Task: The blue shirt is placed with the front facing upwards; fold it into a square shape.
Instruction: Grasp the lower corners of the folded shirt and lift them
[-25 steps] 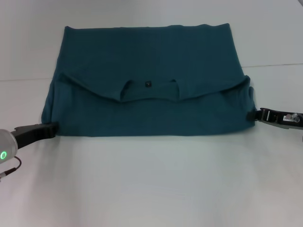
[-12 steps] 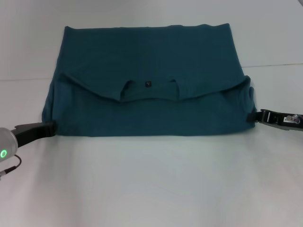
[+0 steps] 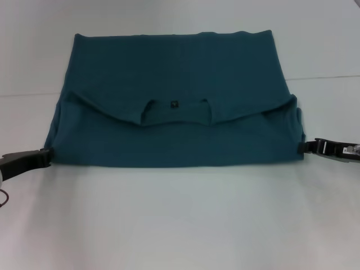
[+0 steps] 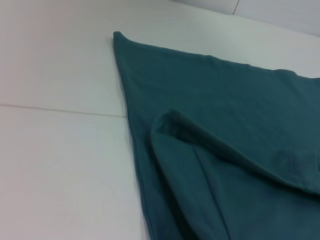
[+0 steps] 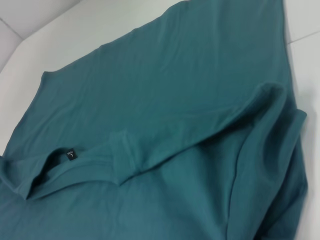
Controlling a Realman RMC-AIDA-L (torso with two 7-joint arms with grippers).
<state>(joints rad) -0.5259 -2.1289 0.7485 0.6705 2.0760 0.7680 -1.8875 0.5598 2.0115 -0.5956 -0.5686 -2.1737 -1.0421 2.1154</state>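
Lying flat on the white table [image 3: 180, 219], the blue shirt [image 3: 174, 107] is spread between the two grippers, with its top part folded down over the body so that the neck opening and the small dark neck label [image 3: 174, 103] are turned upward near the middle. The left gripper [image 3: 44, 156] is held low at the table, its dark tip touching the shirt's near left corner; the whole garment is spread to its inner side and away from it. The right gripper [image 3: 306, 147] is held at the same height at the near right corner, its tip against the folded sleeve edge, with the cloth stretching inward from it. Both pincers are clenched on the fabric, though neither wrist view shows the fingertips. A taut, nearly straight near hem is seen between the two tips.
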